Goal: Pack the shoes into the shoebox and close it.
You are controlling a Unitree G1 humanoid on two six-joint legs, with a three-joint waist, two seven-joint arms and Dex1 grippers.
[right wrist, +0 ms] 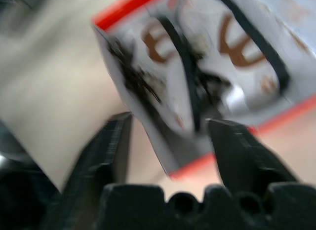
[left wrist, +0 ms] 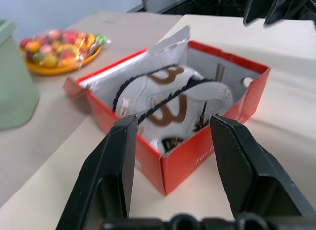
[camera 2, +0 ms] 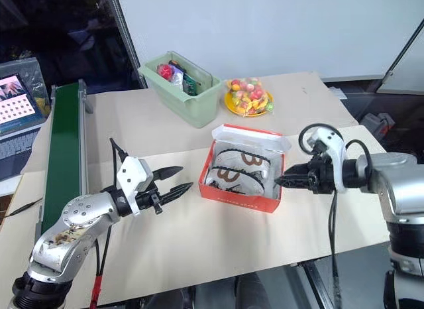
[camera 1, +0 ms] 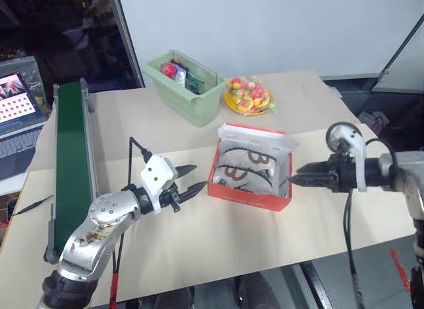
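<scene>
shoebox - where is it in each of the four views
Left eye: shoebox at centre, right of the middle.
Right eye: centre.
Left wrist: centre, just beyond the left claw.
Right wrist: upper half, beyond the right claw.
Shared landmark: the shoes inside.

Beige table before white wall

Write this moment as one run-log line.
shoes: in shoebox | lid: open | left gripper: open, empty | right gripper: open, empty
</scene>
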